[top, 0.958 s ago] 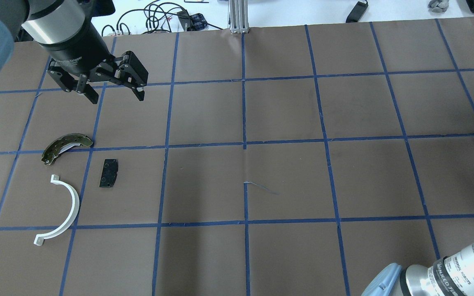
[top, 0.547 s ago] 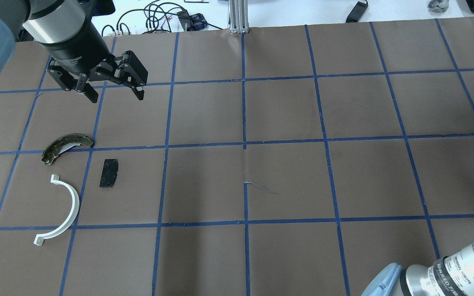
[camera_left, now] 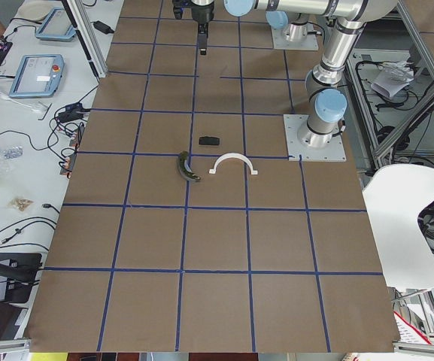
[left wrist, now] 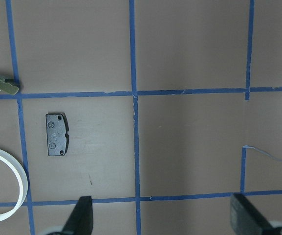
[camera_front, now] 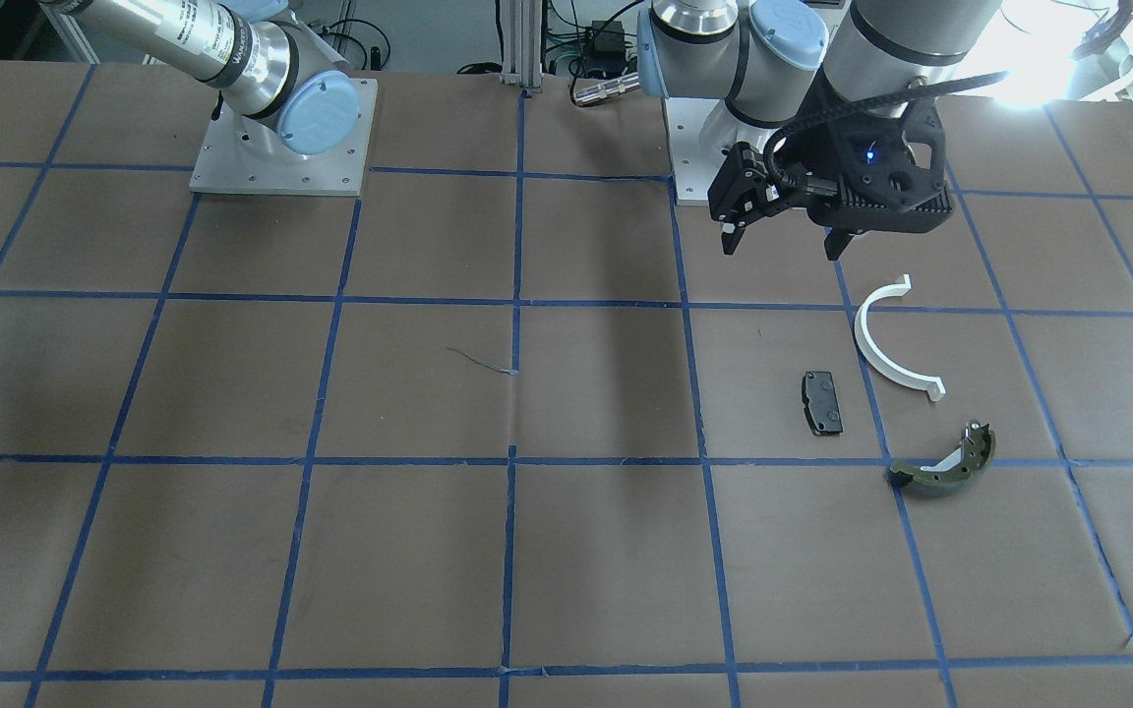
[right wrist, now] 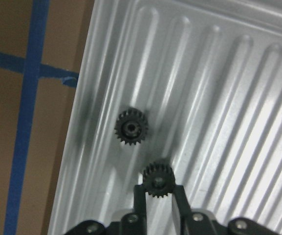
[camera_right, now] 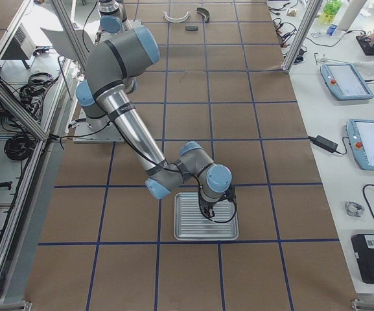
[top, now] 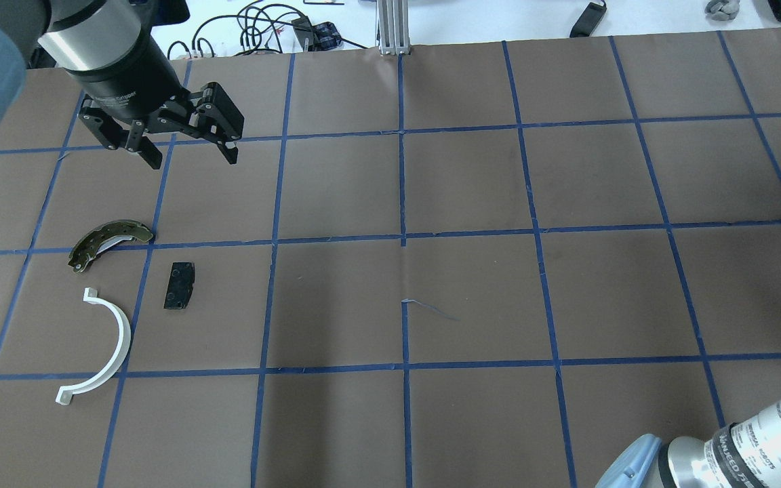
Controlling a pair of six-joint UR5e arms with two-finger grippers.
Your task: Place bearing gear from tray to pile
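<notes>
Count's coming in: one bearing gear (right wrist: 131, 128), a second gear (right wrist: 158, 180), so that's two gears, both on one ribbed tray (right wrist: 219, 88). Three more loose parts: one black plate (top: 179, 285), one white half-ring (top: 124, 335), one olive-green shoe (top: 109, 242).

Glossy metal tray (right wrist: 228, 83), matt black bearing gear (right wrist: 158, 181), matt brown paper cover (top: 472, 291)

Right arm (camera_right: 131, 133) bends down at desk's (camera_right: 238, 84) 6 o'clock, right hand (camera_right: 207, 214) over ribbed metal tray (camera_right: 187, 231). White half-ring (camera_right: 172, 17), black plate (camera_right: 190, 28) and curved shoe (camera_right: 203, 13) lie at 12 o'clock.
</notes>
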